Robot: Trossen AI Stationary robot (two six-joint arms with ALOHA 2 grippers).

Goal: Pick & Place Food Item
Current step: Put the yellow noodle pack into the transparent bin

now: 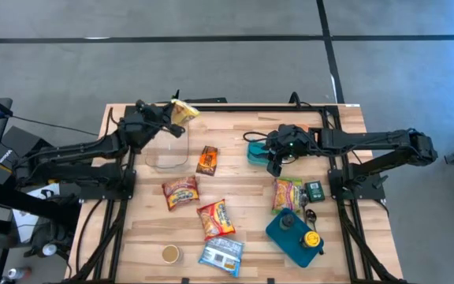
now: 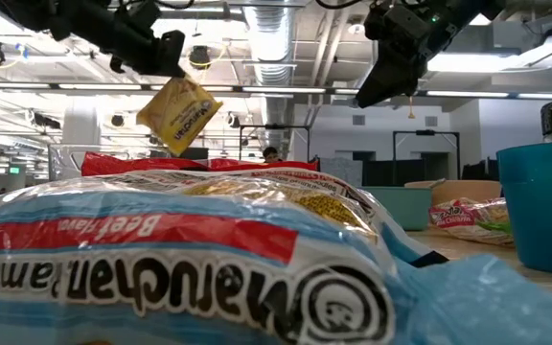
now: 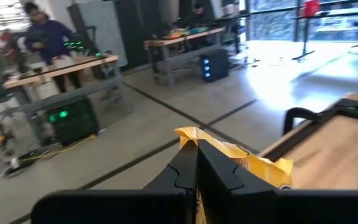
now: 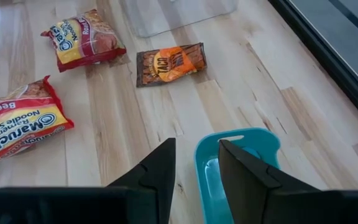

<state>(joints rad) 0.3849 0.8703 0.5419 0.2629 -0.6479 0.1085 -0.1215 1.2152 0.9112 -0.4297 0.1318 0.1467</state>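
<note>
In the upper left of the high view the left gripper [image 1: 172, 112] is pressed together on a small yellow foil food packet [image 1: 184, 113], pinching it by one edge so that it hangs in the air just above the clear plastic tub [image 1: 168, 150] standing on the pale wooden table [image 1: 243, 237]. In the low view the packet [image 2: 180, 115] dangles tilted from the dark fingers at upper left. It looks light, thin and limp, with a slick crinkly skin, so a pinch on the flat sealed rim seems the sound hold; a hold on the belly would likely slide or crush the contents. The right gripper [image 1: 277, 162] hovers right of centre over the rim of a small teal plastic bin [image 4: 238, 165], its fingers [image 4: 160, 171] partly spread and holding nothing. An orange taco seasoning sachet [image 1: 206, 160] lies flat near the middle.
</note>
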